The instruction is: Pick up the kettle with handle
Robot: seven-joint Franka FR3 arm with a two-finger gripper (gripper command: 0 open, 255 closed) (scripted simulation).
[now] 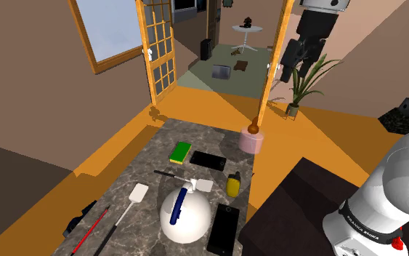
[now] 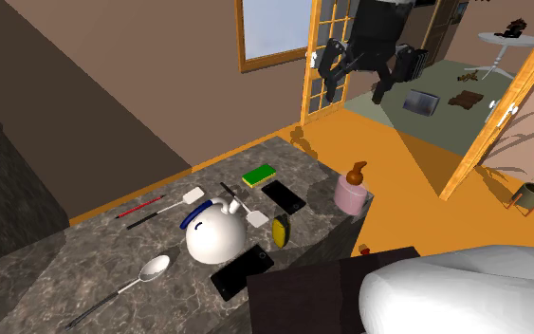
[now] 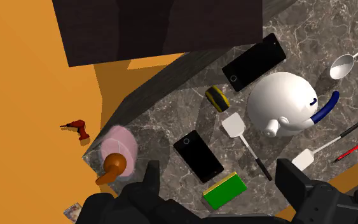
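White and round, with a blue handle over its top, the kettle sits at the near end of the marble counter in the shoulder view, between a spatula on its left and a black phone on its right. My claw hangs high above the far end, fingers wide apart and empty, so I judge this is the approach step. Next I must descend toward the kettle, place the fingers across the handle, and close.
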